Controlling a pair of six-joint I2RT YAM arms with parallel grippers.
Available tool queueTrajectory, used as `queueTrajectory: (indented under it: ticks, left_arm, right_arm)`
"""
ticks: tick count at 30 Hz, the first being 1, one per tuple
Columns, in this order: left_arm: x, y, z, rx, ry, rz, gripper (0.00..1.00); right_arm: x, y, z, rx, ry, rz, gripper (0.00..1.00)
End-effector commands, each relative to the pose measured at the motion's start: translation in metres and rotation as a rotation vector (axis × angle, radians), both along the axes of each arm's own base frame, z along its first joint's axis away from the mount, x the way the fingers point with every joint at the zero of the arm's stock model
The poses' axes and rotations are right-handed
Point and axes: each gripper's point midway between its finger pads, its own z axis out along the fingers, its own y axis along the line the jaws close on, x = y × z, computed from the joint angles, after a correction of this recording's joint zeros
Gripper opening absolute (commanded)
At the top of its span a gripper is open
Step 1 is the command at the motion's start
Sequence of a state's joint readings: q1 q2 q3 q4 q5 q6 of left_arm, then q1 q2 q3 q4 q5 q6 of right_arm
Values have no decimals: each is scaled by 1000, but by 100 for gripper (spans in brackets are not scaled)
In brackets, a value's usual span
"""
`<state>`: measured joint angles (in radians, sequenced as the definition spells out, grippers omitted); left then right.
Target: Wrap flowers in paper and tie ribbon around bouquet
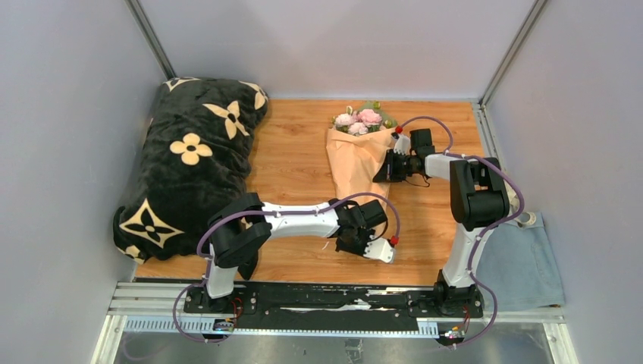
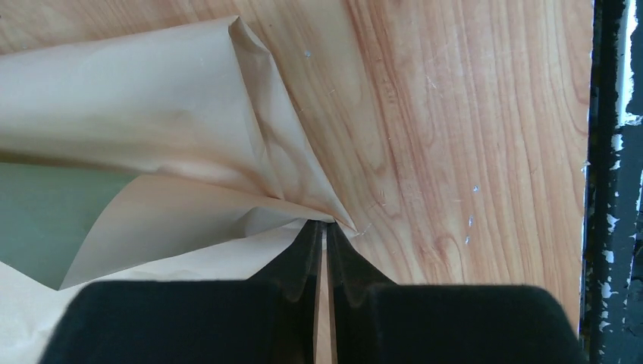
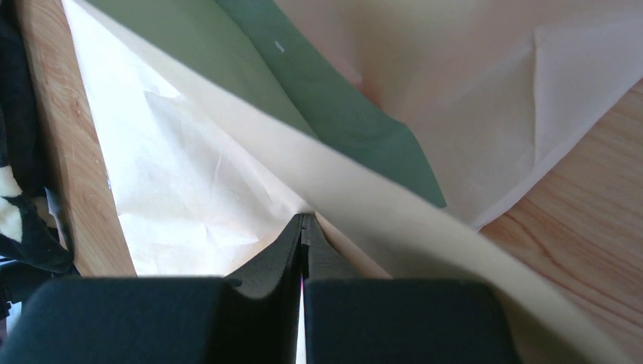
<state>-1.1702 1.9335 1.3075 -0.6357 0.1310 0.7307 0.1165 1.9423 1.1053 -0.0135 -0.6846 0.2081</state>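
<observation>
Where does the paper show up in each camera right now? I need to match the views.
Top external: the paper lies mid-table, a cone around the flowers.
Left wrist: the paper fills the upper left, one corner reaching bottom centre.
Right wrist: the paper spans most of the frame, green face at top.
Shared landmark: the wooden tabletop.

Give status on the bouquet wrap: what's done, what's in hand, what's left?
Done: the flowers lie inside a cone of the paper on the table. In hand: the left claw is shut on the cone's bottom tip, and the right claw looks shut on the paper's right edge, so the wrap is probably being held or tightened. Left: no ribbon shows in any view, and nothing is tied round the cone.
</observation>
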Motion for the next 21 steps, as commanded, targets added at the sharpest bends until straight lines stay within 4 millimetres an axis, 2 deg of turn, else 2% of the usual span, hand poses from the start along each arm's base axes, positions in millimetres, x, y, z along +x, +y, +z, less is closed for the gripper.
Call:
queueTrajectory:
  ticks: [1, 3, 5, 8, 9, 12, 14, 16, 21]
  left_arm:
    - [-44, 25, -11, 93, 158, -53, 9]
    - [-50, 27, 0, 101, 190, -66, 9]
    - [-43, 20, 23, 64, 193, -66, 9]
    - [8, 7, 57, -64, 217, 99, 8]
    - [33, 5, 63, -106, 222, 171, 8]
    - [118, 4, 68, -204, 202, 457, 7]
    - [156, 4, 66, -259, 202, 559, 7]
    - [184, 3, 62, -317, 178, 626, 6]
    - [230, 11, 42, -354, 148, 784, 2]
  right_arm:
    - [-10, -20, -25, -122, 53, -30, 1]
    - [-11, -21, -25, -126, 54, -29, 2]
    - [-11, -20, -26, -128, 59, -28, 1]
    - [-11, -21, -30, -129, 71, -26, 2]
    - [-12, -21, -31, -128, 77, -27, 1]
    - [-12, -21, -34, -130, 88, -25, 1]
    - [-12, -21, -36, -133, 96, -26, 1]
    - [-10, -21, -38, -136, 101, -26, 1]
    - [-9, -21, -39, -139, 116, -22, 1]
